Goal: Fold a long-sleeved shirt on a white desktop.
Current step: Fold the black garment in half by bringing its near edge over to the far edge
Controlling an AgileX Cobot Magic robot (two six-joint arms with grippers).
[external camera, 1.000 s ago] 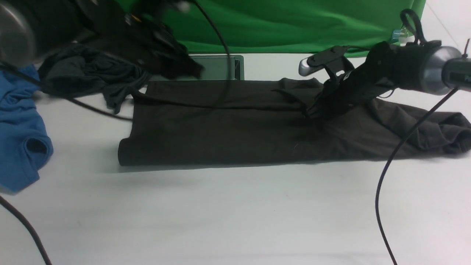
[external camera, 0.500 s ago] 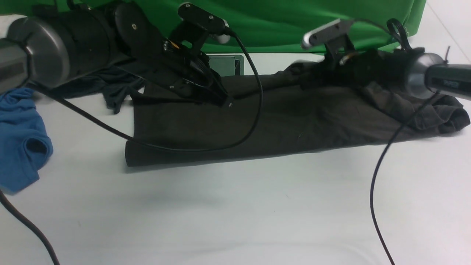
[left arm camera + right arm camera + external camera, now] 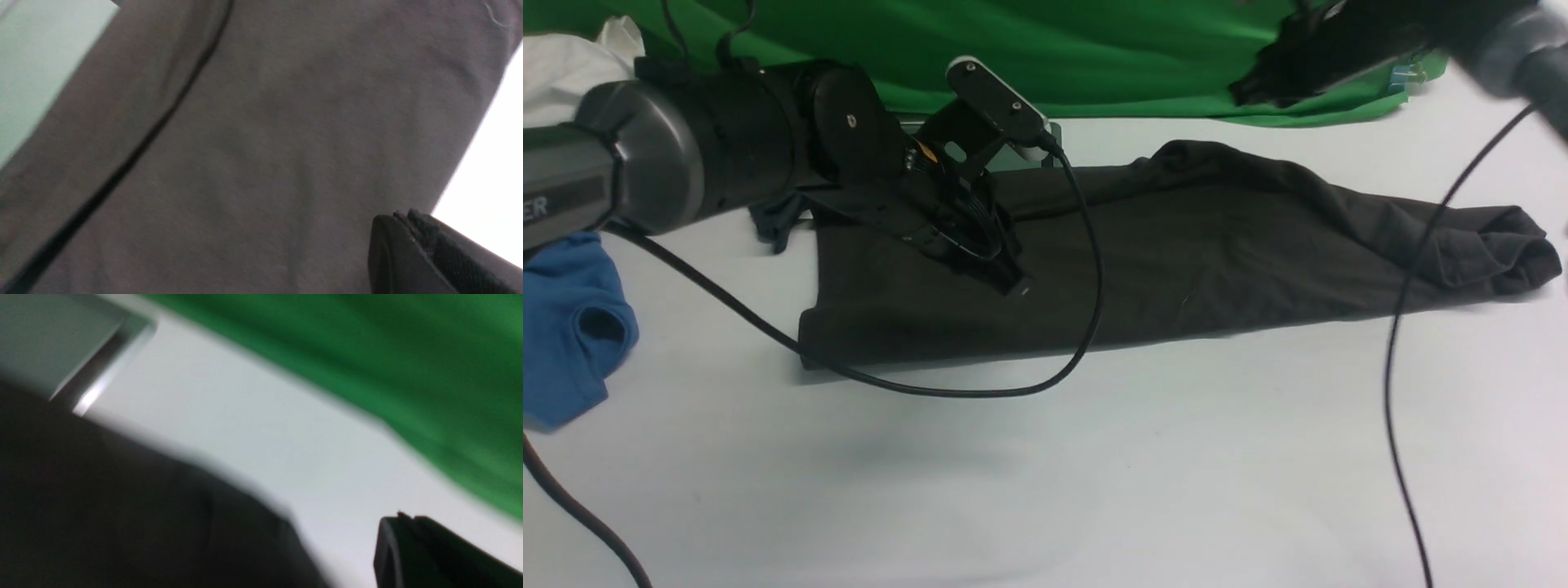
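Since a second ago your right gripper (image 3: pixel 1252 84) has left the long-sleeved shirt (image 3: pixel 1217 245) and risen to the far right, blurred against the green backdrop (image 3: pixel 1143 57). Your left gripper (image 3: pixel 1018 286) has swung in from the back left and down over the shirt's left half.

From the front view, you see the shirt lying as a long dark band across the white desktop (image 3: pixel 1045 457), bunched at its right end. The left gripper's tip hangs above the cloth, pressed together. Its cable (image 3: pixel 980 390) loops over the shirt's near edge onto the desktop. The right gripper hangs well above and behind the shirt. A blue garment (image 3: pixel 572 327) lies at the far left.

Your left wrist view shows the left gripper (image 3: pixel 402 230) closed, no cloth between its tips, the shirt (image 3: pixel 286 143) filling the frame beyond them and the desktop (image 3: pixel 490 163) to one side.

Your right wrist view, blurred, shows the right gripper (image 3: pixel 402 531) closed and empty over bare desktop (image 3: pixel 245 437), the shirt (image 3: pixel 122 518) apart from it, the cable slot (image 3: pixel 61 343) and backdrop (image 3: pixel 408 355) beyond.
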